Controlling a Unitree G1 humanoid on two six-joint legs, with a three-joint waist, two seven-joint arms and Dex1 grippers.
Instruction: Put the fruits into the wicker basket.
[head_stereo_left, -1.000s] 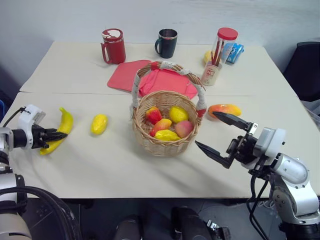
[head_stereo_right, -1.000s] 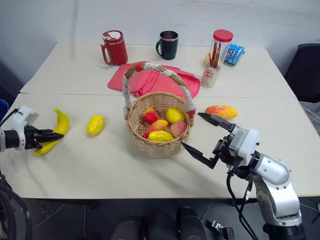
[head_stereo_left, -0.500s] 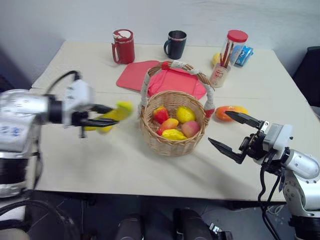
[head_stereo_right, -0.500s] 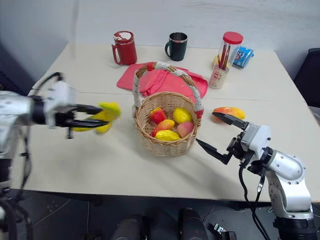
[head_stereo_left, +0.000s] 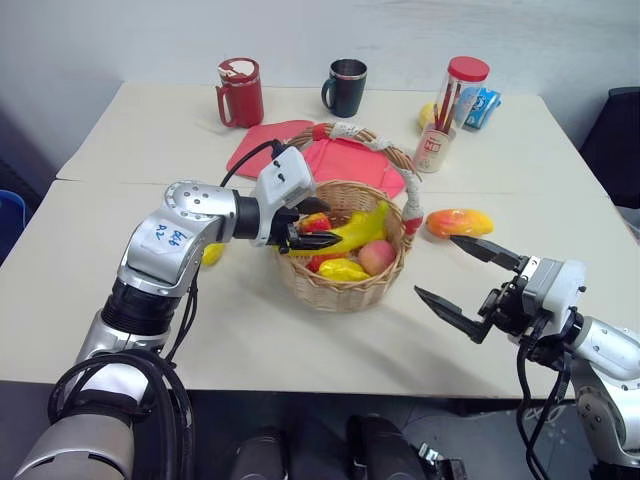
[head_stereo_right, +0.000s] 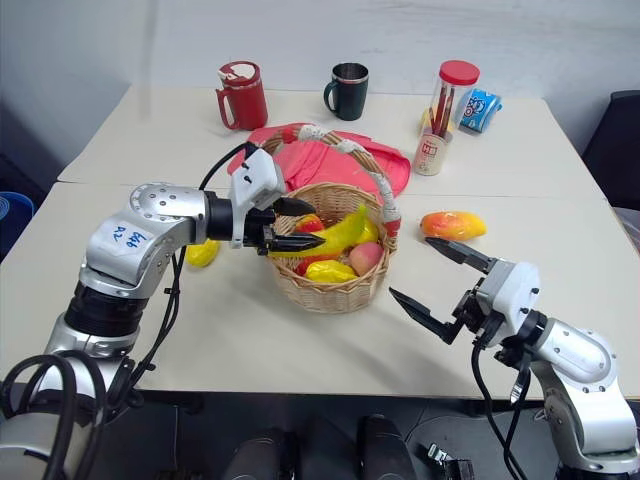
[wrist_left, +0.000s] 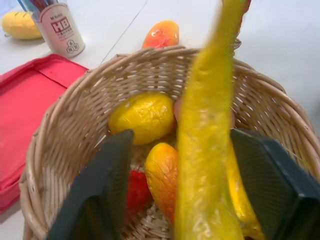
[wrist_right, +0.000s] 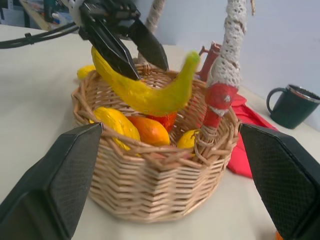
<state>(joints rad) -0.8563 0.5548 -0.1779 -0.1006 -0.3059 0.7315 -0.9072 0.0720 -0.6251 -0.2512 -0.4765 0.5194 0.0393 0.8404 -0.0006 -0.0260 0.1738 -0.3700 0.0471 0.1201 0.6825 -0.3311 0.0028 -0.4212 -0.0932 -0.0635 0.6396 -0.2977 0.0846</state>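
The left gripper (head_stereo_right: 300, 226) is seen over the wicker basket (head_stereo_right: 335, 290), fingers spread apart, with the banana (head_stereo_right: 335, 235) between them above the fruits already inside; whether the pads actually touch it can't be made out. The right gripper (head_stereo_right: 432, 283) is held wide open with nothing in it, near the tabletop's front edge, just beside the basket. A mango (head_stereo_right: 452, 224) is left lying toward the right edge, and a small yellow fruit (head_stereo_right: 203, 252) is half hidden behind the left arm. The pen cup (wrist_left: 61, 29) is caught in the left wrist view.
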